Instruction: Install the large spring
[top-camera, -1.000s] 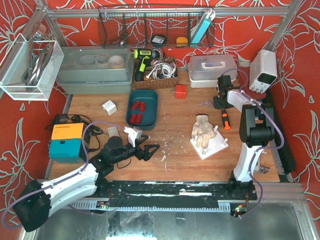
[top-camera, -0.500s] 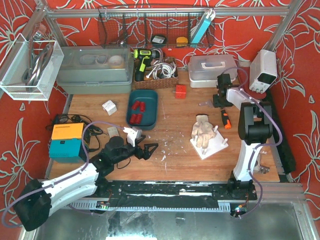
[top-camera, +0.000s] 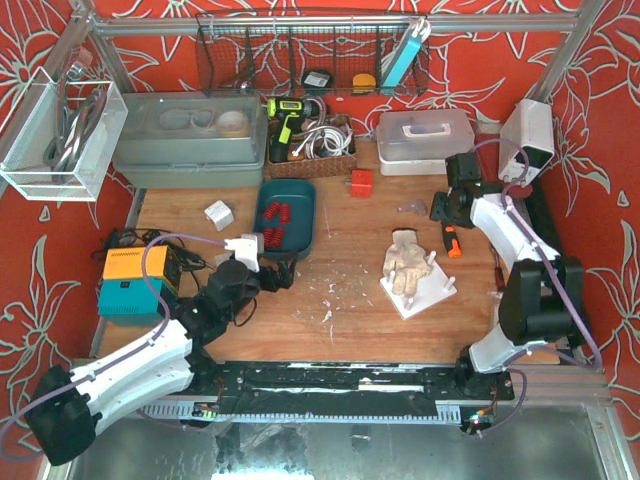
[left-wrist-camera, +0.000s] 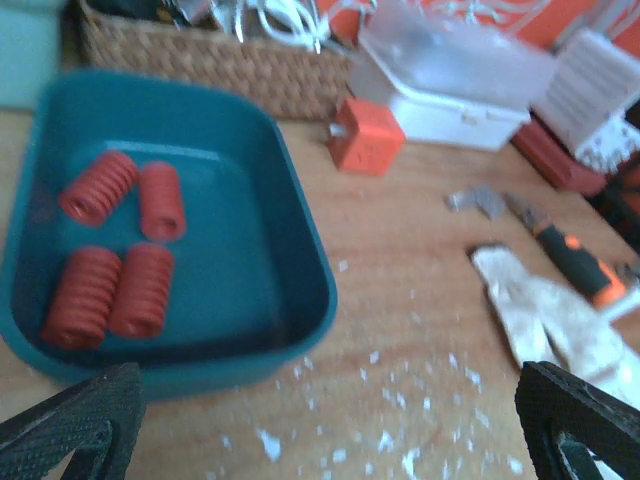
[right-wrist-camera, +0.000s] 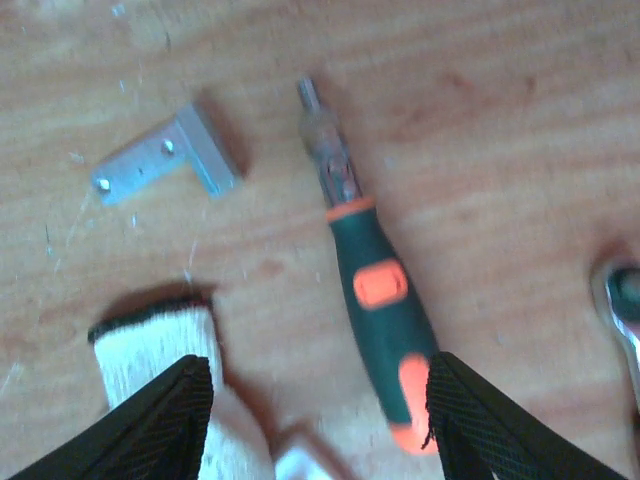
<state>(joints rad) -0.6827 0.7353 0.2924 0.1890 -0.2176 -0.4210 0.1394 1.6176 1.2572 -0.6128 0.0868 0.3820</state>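
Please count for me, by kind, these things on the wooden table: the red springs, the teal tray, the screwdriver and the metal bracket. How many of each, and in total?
red springs: 4
teal tray: 1
screwdriver: 1
L-shaped metal bracket: 1
Total: 7

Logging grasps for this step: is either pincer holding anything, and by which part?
Nothing is held. The left pincer gapes empty; the right pincer stands open over the screwdriver, not gripping it.
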